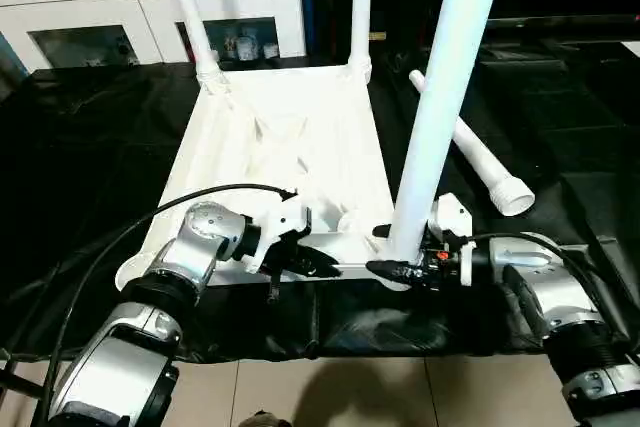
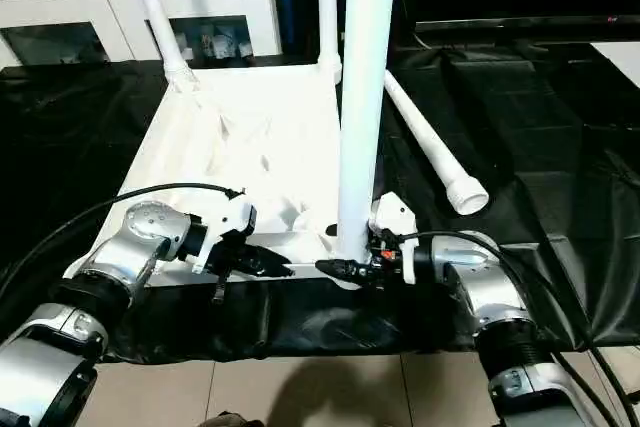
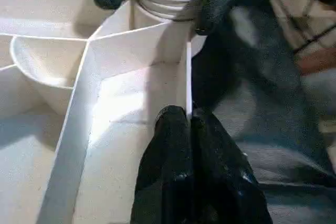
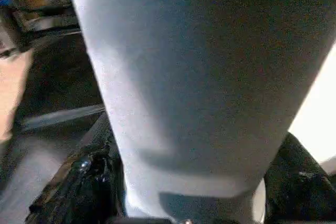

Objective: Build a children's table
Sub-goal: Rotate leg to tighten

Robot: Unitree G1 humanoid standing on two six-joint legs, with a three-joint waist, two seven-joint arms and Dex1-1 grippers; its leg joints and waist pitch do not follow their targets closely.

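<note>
Left jaws (image 3: 189, 124): together, pinched on thin near rim of tabletop (image 1: 290, 137), holding it steady.
Right jaws (image 2: 352, 265): one finger on each side of base of near leg (image 1: 440, 117); whether pressing or only flanking, cannot tell.
Near leg: upright in near right corner socket, ribbed flared end at socket mouth.
Tabletop: upside down on table covered in black sheet (image 1: 90, 137), ribbed underside up.
Far legs: far left leg (image 1: 190, 7) leaning outward in its socket; far right leg (image 1: 360, 7) upright.
Loose leg (image 1: 475, 162): flat on black sheet, well right of tabletop, flared end toward robot.
Step in hand, judged: seating third leg. Best done with tube plumb over socket, push straight down, left pinch kept firm against tilt.
Edges: near table edge just beside both wrists; tabletop rim close to it.
Open room: bare sheet left of tabletop; near left socket unfilled; clear path judged from loose leg.
Background: white cabinet (image 1: 90, 7) beyond table.
</note>
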